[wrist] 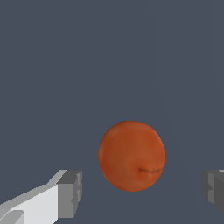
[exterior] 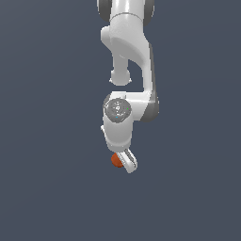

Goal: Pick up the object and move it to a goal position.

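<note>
The object, a small orange-red ball [wrist: 131, 156] with a mottled surface, lies between my two fingers in the wrist view, with a clear gap to the pad on each side. My gripper [wrist: 141, 190] is open and touches nothing. In the exterior view the ball [exterior: 115, 160] peeks out beside the white gripper [exterior: 124, 162], which hangs at the lower end of the arm and points down. One grey-padded finger [wrist: 69, 194] shows well, while the other finger [wrist: 213, 188] is cut off by the picture's edge.
The white arm [exterior: 129, 52] comes down from the top of the exterior view. Around it there is only a plain dark grey-blue surface [exterior: 47, 188]. No goal marker shows in either view.
</note>
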You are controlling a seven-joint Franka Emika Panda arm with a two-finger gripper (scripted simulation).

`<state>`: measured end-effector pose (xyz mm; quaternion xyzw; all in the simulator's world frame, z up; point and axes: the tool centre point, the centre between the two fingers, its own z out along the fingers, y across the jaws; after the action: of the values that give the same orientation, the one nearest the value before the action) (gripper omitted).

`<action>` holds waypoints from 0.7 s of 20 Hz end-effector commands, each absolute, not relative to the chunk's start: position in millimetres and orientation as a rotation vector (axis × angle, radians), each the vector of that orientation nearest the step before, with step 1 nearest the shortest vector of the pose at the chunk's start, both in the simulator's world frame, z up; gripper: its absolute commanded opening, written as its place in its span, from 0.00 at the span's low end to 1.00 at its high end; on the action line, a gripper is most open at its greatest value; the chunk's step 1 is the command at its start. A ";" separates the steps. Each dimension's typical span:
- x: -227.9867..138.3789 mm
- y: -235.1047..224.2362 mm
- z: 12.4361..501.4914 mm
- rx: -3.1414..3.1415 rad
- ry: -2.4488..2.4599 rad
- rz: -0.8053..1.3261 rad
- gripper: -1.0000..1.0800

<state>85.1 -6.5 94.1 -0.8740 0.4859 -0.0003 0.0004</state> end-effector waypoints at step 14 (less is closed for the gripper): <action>85.1 -6.7 47.0 -2.742 1.532 0.000 0.96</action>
<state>84.2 -7.0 46.3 -0.8728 0.4880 0.0007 -0.0004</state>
